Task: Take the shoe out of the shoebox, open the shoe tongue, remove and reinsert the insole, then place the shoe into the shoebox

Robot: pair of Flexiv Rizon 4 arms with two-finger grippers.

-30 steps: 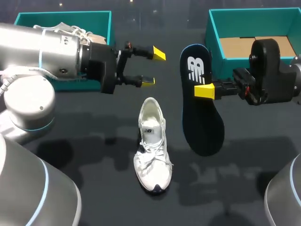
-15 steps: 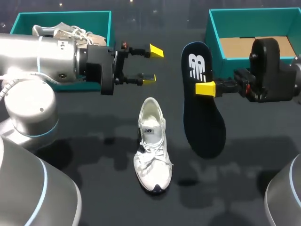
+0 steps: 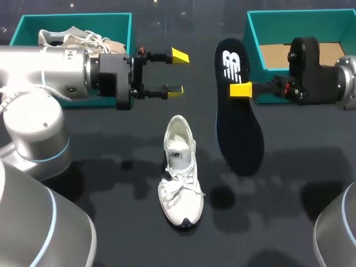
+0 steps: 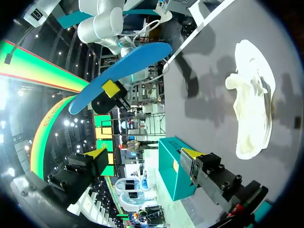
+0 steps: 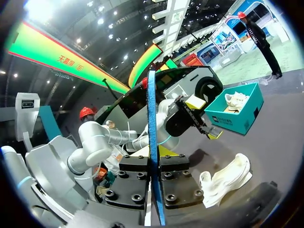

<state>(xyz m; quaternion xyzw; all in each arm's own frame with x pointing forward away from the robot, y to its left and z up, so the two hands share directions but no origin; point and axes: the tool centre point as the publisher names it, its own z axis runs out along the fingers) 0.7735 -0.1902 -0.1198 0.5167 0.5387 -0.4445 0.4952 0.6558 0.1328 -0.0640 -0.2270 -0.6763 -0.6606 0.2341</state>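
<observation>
A white shoe [image 3: 179,169] lies on the dark table, toe toward the front edge, its opening facing up. My right gripper [image 3: 241,90] is shut on a dark blue insole [image 3: 239,117] and holds it above the table, right of the shoe. In the right wrist view the insole [image 5: 153,118] shows edge-on between the fingers of my right gripper [image 5: 155,164], with the shoe [image 5: 225,180] beyond it. My left gripper [image 3: 177,72] hangs open and empty behind the shoe. The left wrist view shows my left gripper [image 4: 145,161], the shoe [image 4: 254,97] and the insole [image 4: 121,76] ahead.
A teal shoebox [image 3: 129,33] at the back left holds a second, beige shoe [image 3: 83,38]. Another teal shoebox [image 3: 253,33] with a bare cardboard floor stands at the back right, behind my right arm.
My right arm has carried the insole a little toward the back of the table. The open left gripper has barely moved. The shoe has not moved.
</observation>
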